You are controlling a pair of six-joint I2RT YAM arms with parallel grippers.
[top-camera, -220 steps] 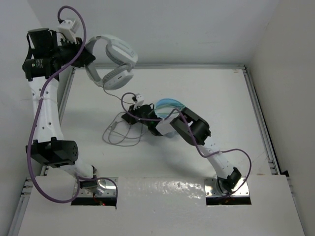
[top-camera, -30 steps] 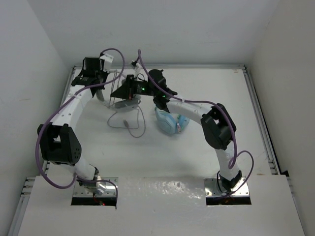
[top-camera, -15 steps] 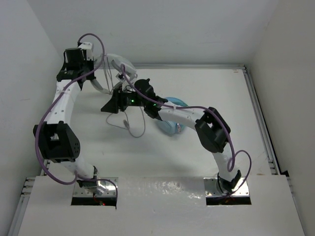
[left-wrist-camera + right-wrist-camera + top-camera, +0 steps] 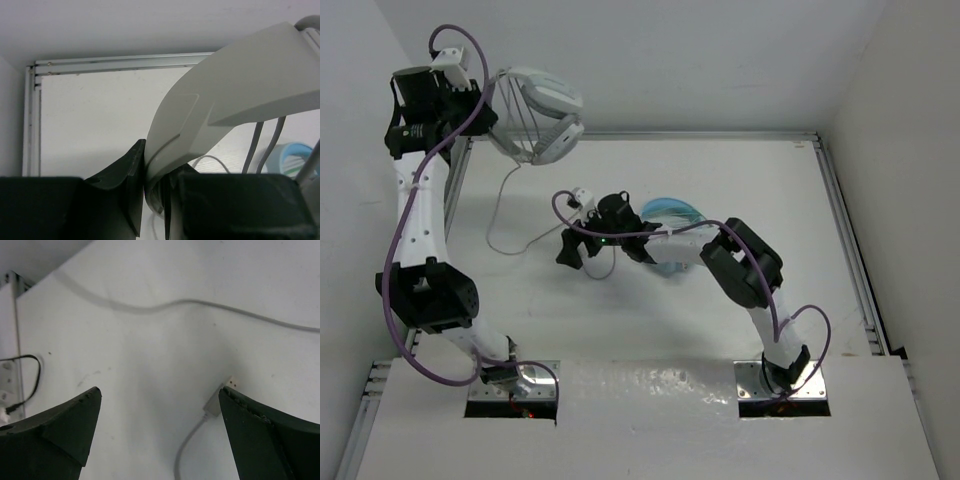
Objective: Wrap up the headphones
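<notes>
The right arm lies low and stretched leftward across the worktop. Its right hand hovers just above the surface, fingers spread wide and released, holding nothing. Between those fingers, in the right wrist view, the plug at the cable's end lies flat on the worktop, apart from both pads. Just behind the right forearm sits a light blue object.

From the plug, the thin whitish cable loops over the worktop to the left and climbs to the far-left corner. There the left arm stands tall, its wrist bent rightward. The left hand is clenched on the grey headband of the headphones, holding them in the air above the worktop's far edge, well apart from the right hand. Their pale ear cups hang to the right of the left hand, and several strands of cable cross between the cups.
</notes>
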